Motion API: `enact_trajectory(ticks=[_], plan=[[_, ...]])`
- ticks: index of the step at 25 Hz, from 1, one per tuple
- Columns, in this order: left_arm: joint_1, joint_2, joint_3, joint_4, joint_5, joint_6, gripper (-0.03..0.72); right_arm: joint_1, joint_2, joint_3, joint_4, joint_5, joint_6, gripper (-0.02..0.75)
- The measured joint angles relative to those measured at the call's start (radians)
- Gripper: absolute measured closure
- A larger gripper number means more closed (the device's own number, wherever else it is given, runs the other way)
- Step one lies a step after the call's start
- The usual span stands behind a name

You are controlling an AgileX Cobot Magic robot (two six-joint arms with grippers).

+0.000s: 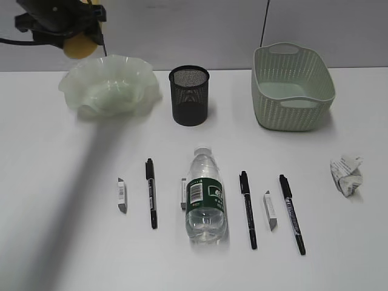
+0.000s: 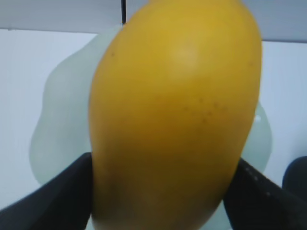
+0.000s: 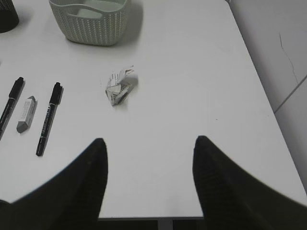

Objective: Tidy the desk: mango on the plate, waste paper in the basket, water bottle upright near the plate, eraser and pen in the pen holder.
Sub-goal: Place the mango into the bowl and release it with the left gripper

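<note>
Overhead, left end effector [image 1: 77, 37] clamps mango [image 2: 175, 115], hiding little of plate [image 2: 53, 120].

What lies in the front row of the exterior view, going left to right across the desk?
Eraser → pen → water bottle lying on its side → pen → eraser → pen → waste paper.
</note>
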Motion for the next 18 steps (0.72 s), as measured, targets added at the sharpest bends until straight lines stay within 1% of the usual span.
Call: enact_trajectory(ticks=[4, 7, 13, 16, 17, 18], plan=[[-0.001, 0.156, -0.154, -0.005, 0.097, 0.011, 0.103, 0.000, 0.000, 0.000, 0.000, 0.000, 0.001, 0.282], [0.000, 0.245, -0.218, -0.014, 0.126, 0.014, 0.103, 0.000, 0.000, 0.000, 0.000, 0.000, 0.003, 0.282], [0.000, 0.309, -0.242, -0.063, 0.139, 0.016, 0.104, 0.000, 0.000, 0.000, -0.001, 0.000, 0.004, 0.282], [0.000, 0.318, -0.242, -0.069, 0.139, 0.054, 0.104, 0.000, 0.000, 0.000, -0.001, 0.000, 0.006, 0.282], [0.000, 0.318, -0.242, -0.076, 0.139, 0.065, 0.095, 0.000, 0.000, 0.000, -0.001, 0.000, 0.006, 0.282], [0.001, 0.318, -0.243, -0.084, 0.137, 0.071, 0.069, 0.000, 0.000, 0.000, -0.001, 0.000, 0.006, 0.282]])
